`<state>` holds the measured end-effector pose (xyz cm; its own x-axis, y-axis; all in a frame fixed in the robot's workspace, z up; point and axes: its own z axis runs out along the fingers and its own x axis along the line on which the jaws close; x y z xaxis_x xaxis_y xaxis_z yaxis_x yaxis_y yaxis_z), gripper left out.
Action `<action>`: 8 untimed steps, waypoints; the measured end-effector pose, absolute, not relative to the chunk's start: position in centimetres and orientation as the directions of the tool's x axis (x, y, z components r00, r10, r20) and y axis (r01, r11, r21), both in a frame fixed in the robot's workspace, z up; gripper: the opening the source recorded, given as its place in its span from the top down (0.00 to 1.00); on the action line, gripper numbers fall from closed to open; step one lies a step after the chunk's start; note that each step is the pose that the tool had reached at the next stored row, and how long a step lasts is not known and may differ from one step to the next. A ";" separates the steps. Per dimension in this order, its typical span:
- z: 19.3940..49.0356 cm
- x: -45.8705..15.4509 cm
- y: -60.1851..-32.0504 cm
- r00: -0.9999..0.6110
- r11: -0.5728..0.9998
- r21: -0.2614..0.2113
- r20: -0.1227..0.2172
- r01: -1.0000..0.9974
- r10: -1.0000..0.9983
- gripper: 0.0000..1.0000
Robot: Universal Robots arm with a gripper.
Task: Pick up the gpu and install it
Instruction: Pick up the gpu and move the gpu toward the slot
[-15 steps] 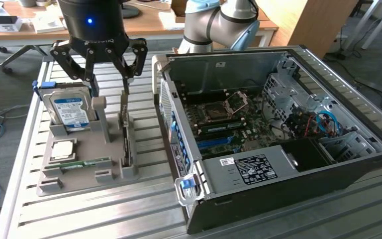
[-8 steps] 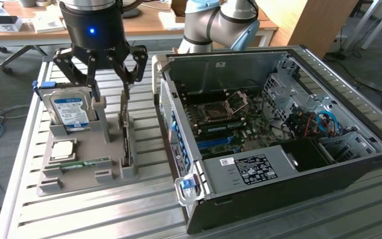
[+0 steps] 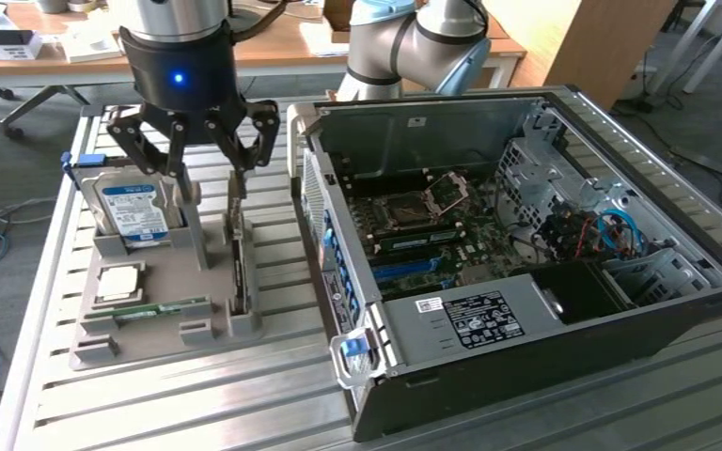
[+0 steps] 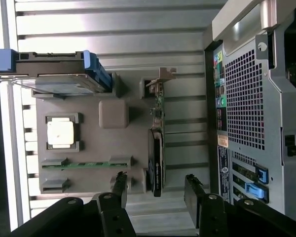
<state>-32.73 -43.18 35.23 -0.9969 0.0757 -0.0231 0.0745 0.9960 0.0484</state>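
- The gripper is hanging in the upper left of the exterior view, its jaws standing wide apart and gripping nothing.
- The gpu is standing on edge in a slot of the grey holder, directly beneath the gripper. In the wrist view the card is lying in line with the gap between the jaws, with its silvery bracket at the end farther from them.
- Whether one jaw is touching the card's upper edge is hard to judge in the exterior view; it appears to be just clear of it.
- The hard drive is standing upright in the same holder, just beside the gpu toward the exterior view's left.
- The processor chip is lying flat in a recess, and the memory stick is sitting on edge in a narrow slot toward the lower left of the exterior view.
- The holder is resting on the slatted metal table.
- The computer case is lying open on its side, taking up the centre and right of the exterior view, near the holder.
- The motherboard is showing inside the case, with the labelled power supply toward the lower edge.
- A wooden desk is running across the top of the exterior view.
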 end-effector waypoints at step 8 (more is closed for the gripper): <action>33.8 -32.7 -43.2 -0.997 0.996 0.048 -0.023 0.075 0.076 0.41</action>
<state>-32.73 -43.18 33.78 -0.9969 0.0757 -0.0231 0.0745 0.9960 0.0485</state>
